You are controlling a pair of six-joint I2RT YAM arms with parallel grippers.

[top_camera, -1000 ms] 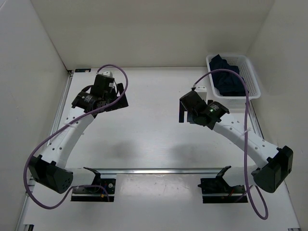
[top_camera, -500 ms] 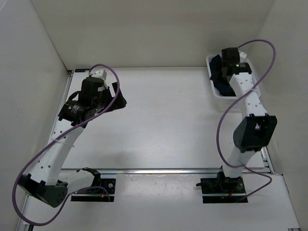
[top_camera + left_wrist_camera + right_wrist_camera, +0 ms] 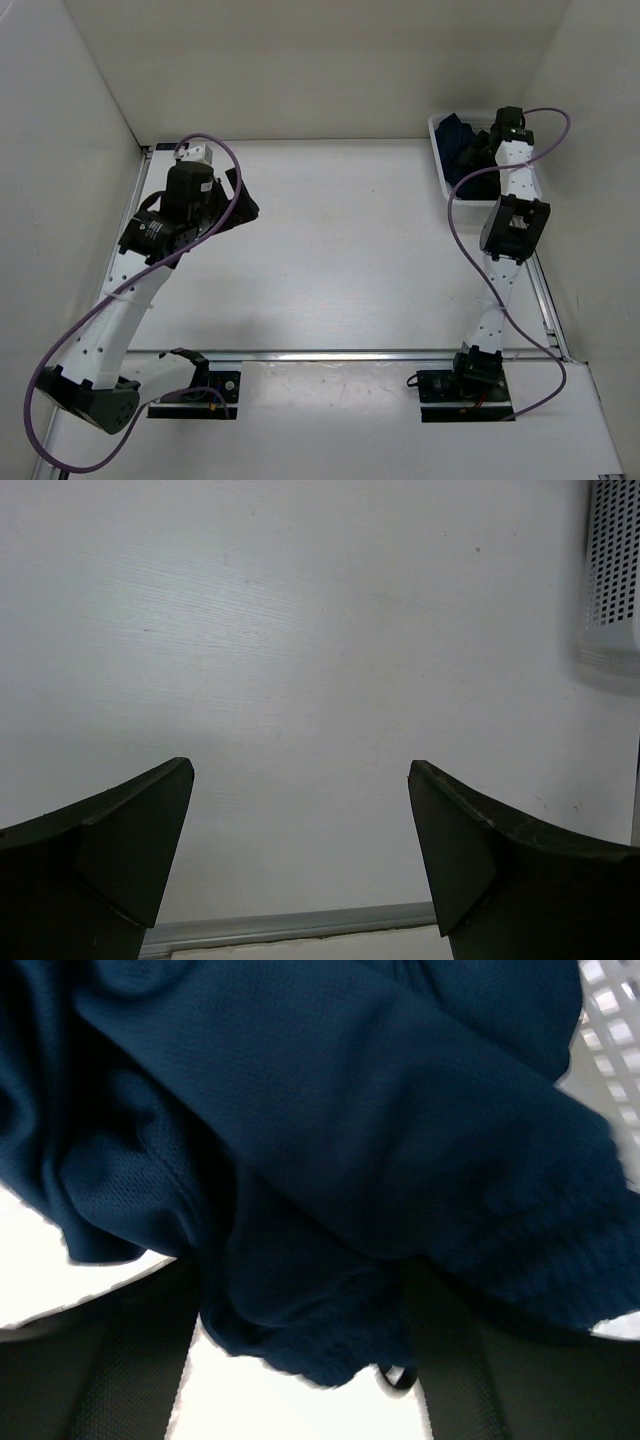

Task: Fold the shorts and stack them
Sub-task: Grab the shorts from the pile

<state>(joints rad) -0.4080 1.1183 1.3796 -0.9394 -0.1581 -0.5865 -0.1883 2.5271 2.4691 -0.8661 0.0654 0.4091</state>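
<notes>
The dark navy shorts (image 3: 461, 137) lie crumpled in a white basket (image 3: 437, 158) at the back right. My right gripper (image 3: 489, 142) reaches down into the basket. In the right wrist view the shorts (image 3: 330, 1130) fill the frame, and a fold of fabric hangs between the fingers of my right gripper (image 3: 300, 1360), whose jaws stand wide apart. My left gripper (image 3: 240, 205) hovers over the bare table at the back left, open and empty. In the left wrist view it (image 3: 300, 850) shows only white tabletop between its fingers.
The basket wall shows as white mesh in the right wrist view (image 3: 610, 1000) and at the far right of the left wrist view (image 3: 612, 580). White walls enclose the table on three sides. A metal rail (image 3: 340, 354) runs along the near edge.
My right arm has swung from the middle of the table to the basket and lowered its gripper onto the shorts. My left arm has risen slightly.
</notes>
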